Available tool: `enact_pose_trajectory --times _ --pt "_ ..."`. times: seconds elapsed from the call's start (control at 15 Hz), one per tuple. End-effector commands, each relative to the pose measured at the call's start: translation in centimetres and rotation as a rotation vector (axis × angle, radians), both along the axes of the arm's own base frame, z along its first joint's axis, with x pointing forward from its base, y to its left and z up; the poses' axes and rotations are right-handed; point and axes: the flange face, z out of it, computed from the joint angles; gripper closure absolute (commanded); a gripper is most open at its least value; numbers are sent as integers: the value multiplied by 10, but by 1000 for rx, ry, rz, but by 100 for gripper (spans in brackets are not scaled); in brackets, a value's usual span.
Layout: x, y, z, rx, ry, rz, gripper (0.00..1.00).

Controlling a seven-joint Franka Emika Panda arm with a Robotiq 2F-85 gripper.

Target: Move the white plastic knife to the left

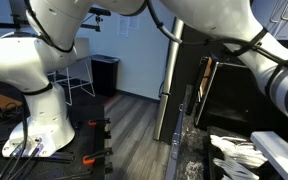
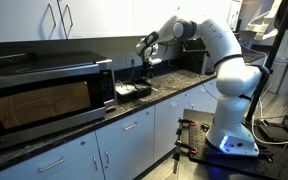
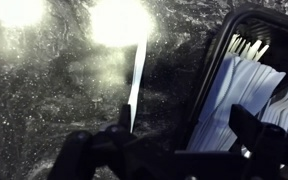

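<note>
The white plastic knife [image 3: 136,85] lies lengthwise on the dark speckled countertop [image 3: 44,100] in the wrist view. My gripper [image 3: 184,135] is open and empty above it. Its left finger sits at the knife's near end and its right finger hangs over the black tray [image 3: 209,70]. In an exterior view the gripper [image 2: 147,52] hovers above the counter, over the black tray [image 2: 134,92]. The knife itself is too small to make out in both exterior views.
The black tray holds several white plastic utensils [image 3: 249,85], just right of the knife. A large microwave [image 2: 44,95] stands on the counter, with upper cabinets [image 2: 64,20] above. Bright light glares on the counter [image 3: 119,20]. The arm's base [image 2: 229,135] stands on a black platform.
</note>
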Motion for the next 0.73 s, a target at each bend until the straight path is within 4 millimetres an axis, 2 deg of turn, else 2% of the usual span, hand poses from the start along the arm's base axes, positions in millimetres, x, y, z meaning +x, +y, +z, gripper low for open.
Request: enact_pose_trajectory --times 0.0,0.47,0.53,0.67 --pt "-3 23 19 0 28 46 0" --pt "-7 65 39 -21 54 141 0" --pt "8 51 28 -21 35 102 0" --pt "9 54 29 -21 35 107 0"
